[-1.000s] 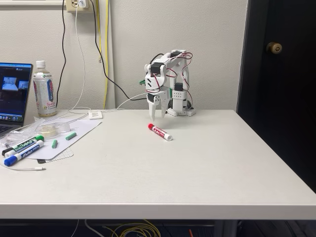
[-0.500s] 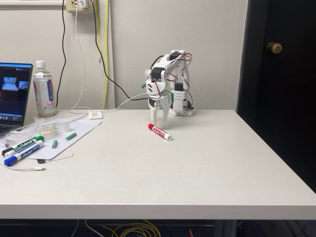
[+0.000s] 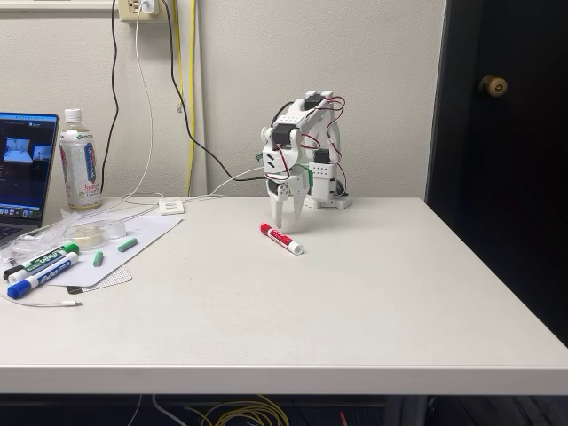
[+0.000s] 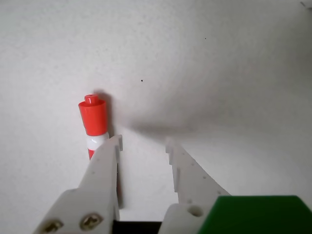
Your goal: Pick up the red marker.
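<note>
White tabletop (image 3: 373,302) against a cream wall, dark door at right; hand (image 4: 144,144) spread, empty, beside red marker (image 3: 281,239).

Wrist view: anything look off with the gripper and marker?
Yes. The open gripper has missed: the red marker lies outside the left finger, touching or nearly so, with bare table between the jaws.

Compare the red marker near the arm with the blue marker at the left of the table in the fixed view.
The red marker has a red cap; the blue marker has a blue one. The red marker lies on the bare table by the tool; the blue marker rests on paper beside a green marker. Both lie flat, with white barrels.
</note>
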